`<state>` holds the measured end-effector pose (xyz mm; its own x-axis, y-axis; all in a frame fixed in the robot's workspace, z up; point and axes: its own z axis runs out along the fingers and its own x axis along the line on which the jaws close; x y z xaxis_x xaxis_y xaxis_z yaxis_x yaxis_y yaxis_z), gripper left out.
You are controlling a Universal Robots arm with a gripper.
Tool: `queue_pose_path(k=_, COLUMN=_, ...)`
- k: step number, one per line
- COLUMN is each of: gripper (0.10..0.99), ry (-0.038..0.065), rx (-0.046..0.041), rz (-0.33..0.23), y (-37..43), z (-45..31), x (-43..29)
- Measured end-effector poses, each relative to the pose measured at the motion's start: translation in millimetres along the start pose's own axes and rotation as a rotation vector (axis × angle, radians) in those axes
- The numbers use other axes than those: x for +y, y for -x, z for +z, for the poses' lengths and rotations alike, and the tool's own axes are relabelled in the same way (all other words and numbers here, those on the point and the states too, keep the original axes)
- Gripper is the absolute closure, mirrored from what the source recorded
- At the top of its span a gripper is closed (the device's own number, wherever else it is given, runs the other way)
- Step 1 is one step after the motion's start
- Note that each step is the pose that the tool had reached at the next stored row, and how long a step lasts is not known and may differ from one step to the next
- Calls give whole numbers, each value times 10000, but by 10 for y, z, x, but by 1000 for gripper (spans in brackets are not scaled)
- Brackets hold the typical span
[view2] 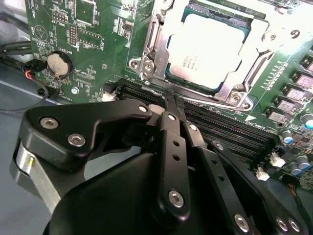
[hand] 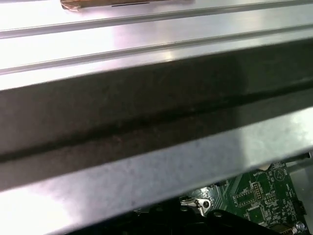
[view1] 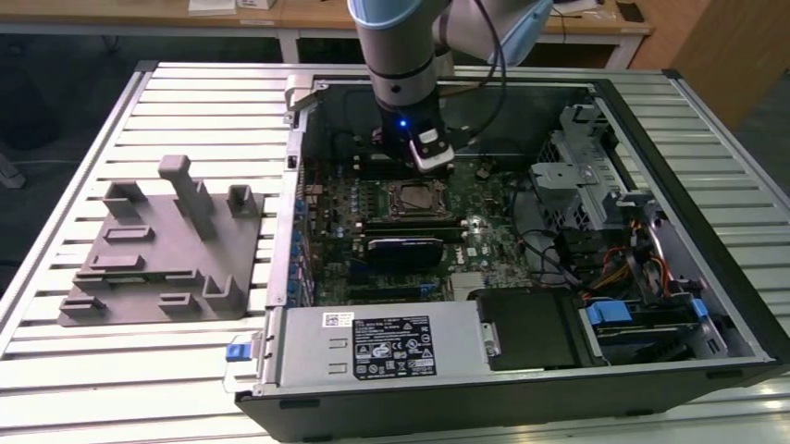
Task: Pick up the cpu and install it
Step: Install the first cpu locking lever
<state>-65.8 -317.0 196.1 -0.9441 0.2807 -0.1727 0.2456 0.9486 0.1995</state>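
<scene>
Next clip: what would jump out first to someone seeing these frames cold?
The open computer case on the slatted table, with the arm reaching down into it. In the second wrist view the cpu already sits in its socket on the green motherboard, and the gripper hangs just short of it, fingers closed together and holding nothing. A grey fixture lies at the exterior view's left of the case.

Cpu (view2: pixel 204 51): pale silver-grey square top, lying flat, seated in the metal-framed socket (view2: pixel 156 58) on the green motherboard (view2: pixel 93 29); upper centre-right of the second wrist view.
</scene>
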Motion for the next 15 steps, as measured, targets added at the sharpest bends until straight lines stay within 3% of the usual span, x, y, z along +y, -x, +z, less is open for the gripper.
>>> queue_pose_path(k=9, gripper=980, ry=-73, rx=-83, rz=399, y=-3, z=29, x=-6)
queue_pose_path(k=15, gripper=980, ry=-75, rx=-88, rz=438, y=12, z=50, x=-4)
